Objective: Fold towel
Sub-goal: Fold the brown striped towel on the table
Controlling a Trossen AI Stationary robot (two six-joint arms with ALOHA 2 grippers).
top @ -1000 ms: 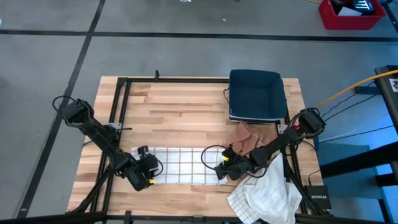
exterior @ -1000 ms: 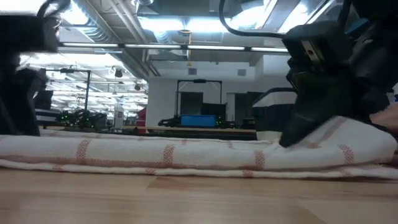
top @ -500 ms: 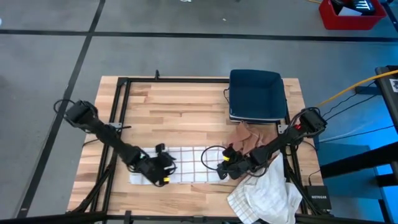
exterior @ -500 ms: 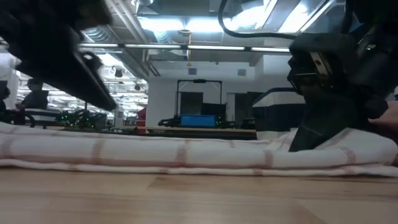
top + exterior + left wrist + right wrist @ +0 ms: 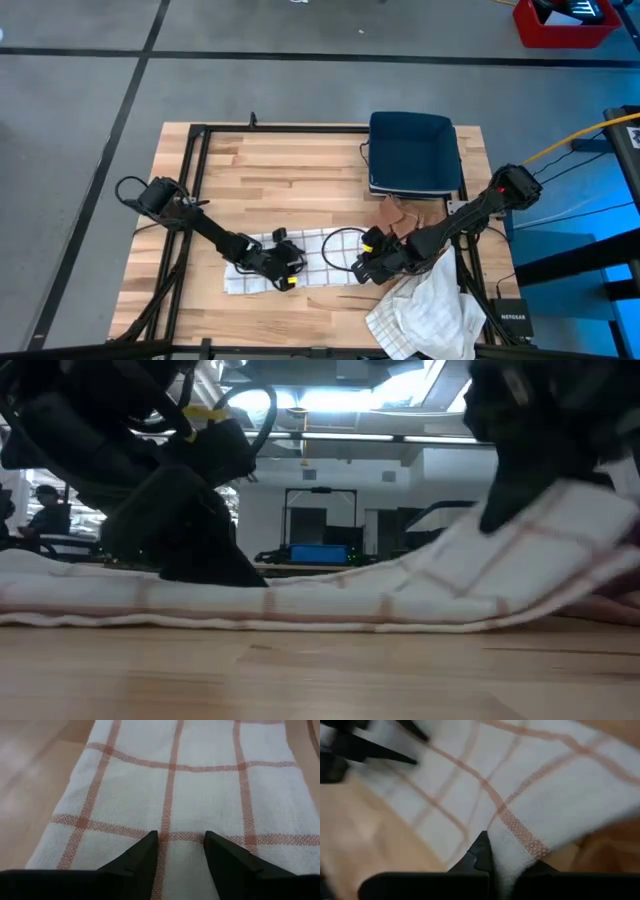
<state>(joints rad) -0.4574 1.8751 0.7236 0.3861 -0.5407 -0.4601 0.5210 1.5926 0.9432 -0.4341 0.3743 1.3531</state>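
**Right end lifted, left arm moved in**

We see the right gripper [image 5: 368, 268] now clenched on the towel's [image 5: 300, 262] right end, raised off the table [image 5: 280, 170] where a second ago it lay flat; the left gripper [image 5: 288, 276] has slid from the left end to mid-towel, its fingers [image 5: 142, 857] parted over the cloth, grasping nothing; the fold is starting, we judge. At the front edge, little room; a cloth heap [image 5: 425, 315] crowds 4 o'clock; bare wood toward 12, the bin [image 5: 412, 150] at 1.

White red-checked towel [image 5: 262, 268] flat on table, right end lifted.
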